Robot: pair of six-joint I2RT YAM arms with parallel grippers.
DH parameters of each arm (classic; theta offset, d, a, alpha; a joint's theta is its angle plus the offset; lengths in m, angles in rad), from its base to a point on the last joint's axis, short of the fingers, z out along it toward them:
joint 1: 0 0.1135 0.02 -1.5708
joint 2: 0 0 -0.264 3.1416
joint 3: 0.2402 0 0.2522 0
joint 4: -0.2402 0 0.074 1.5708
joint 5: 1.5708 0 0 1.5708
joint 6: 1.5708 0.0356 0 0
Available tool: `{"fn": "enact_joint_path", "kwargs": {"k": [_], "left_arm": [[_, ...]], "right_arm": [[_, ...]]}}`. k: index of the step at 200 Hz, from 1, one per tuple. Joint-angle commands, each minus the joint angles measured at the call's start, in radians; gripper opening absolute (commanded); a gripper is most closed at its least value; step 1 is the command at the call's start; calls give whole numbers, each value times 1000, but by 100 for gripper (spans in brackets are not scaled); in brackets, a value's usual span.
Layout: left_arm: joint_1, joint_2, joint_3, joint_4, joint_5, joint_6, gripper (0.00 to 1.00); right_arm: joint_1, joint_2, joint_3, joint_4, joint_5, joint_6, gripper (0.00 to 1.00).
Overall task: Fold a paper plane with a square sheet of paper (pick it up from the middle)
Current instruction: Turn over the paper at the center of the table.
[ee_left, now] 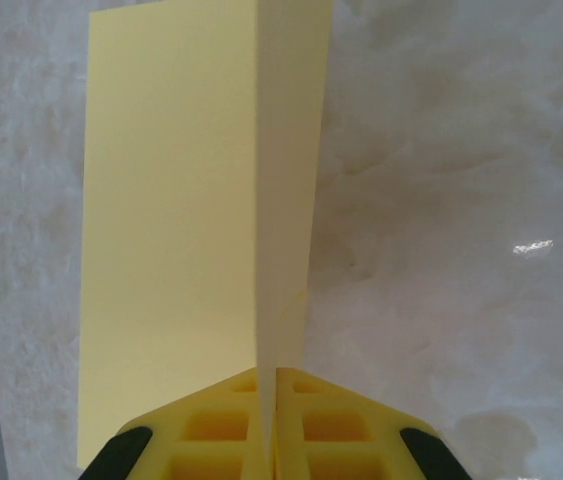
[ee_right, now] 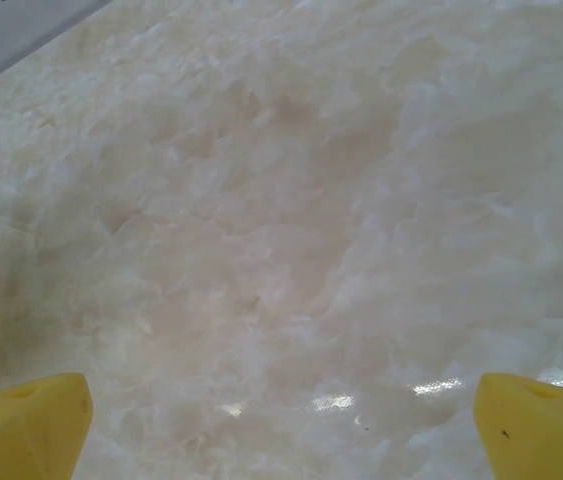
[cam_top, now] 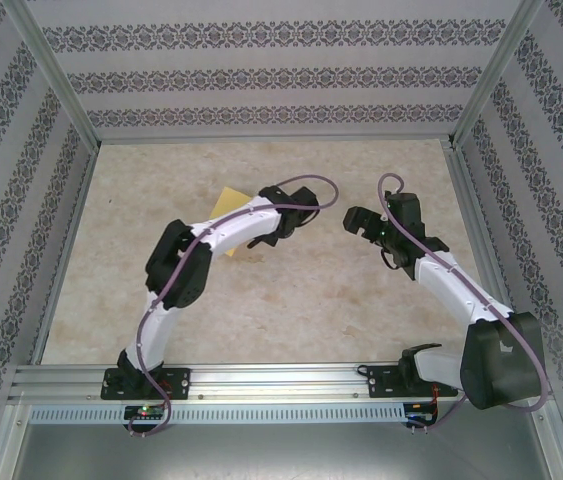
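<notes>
Fingers [ee_left: 211, 425] of ribbed yellow plastic on the left gripper [ee_left: 268, 390] are pressed tight together. Pinched between them is the square sheet of thin yellow-orange paper [ee_left: 171, 230], caught at its middle crease. In the left wrist view one half of the sheet spreads out to the left while the other stands on edge, running straight away from the jaws with the pale marbled table top [ee_left: 461, 200] behind it. In the top view a corner of the sheet [cam_top: 229, 203] peeks out beside the left arm's white forearm [cam_top: 231, 228], a little left of the table's centre. The right gripper [ee_right: 281, 430] hangs over the table, facing the left one across a gap, its two yellow fingertips [ee_right: 26, 425] spread wide apart with nothing between them.
</notes>
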Motion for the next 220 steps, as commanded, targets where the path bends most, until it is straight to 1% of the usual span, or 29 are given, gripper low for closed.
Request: {"fn": "enact_joint_path", "kwargs": {"k": [1, 17, 46, 69, 86, 117, 161, 179, 200, 220], "left_arm": [[-31, 32, 46, -8, 8, -5, 7], [-40, 66, 42, 44, 91, -13, 8], [-72, 133, 78, 43, 93, -31, 9], [-89, 145, 78, 64, 134, -32, 11], [-93, 149, 70, 83, 172, -38, 14], [-93, 147, 51, 107, 228, -48, 25], [-91, 143, 30, 136, 289, -48, 32], [-91, 124, 32, 139, 317, -46, 34], [-93, 51, 22, 161, 375, -46, 41], [-92, -37, -13, 210, 477, -52, 47]], "right_arm": [[-15, -3, -10, -9, 37, 12, 98], [-27, 3, -11, -8, 36, 21, 98], [-40, 8, -13, -10, 29, 27, 98], [-47, 16, -9, -14, 27, 28, 98], [-51, 20, -7, -16, 26, 35, 98], [-58, 17, -5, -28, 24, 42, 98], [-69, 5, 2, -45, 16, 50, 98], [-71, 1, 11, -61, 14, 50, 98], [-71, -14, 25, -84, 15, 47, 98], [-72, -28, 37, -96, 8, 41, 98]]}}
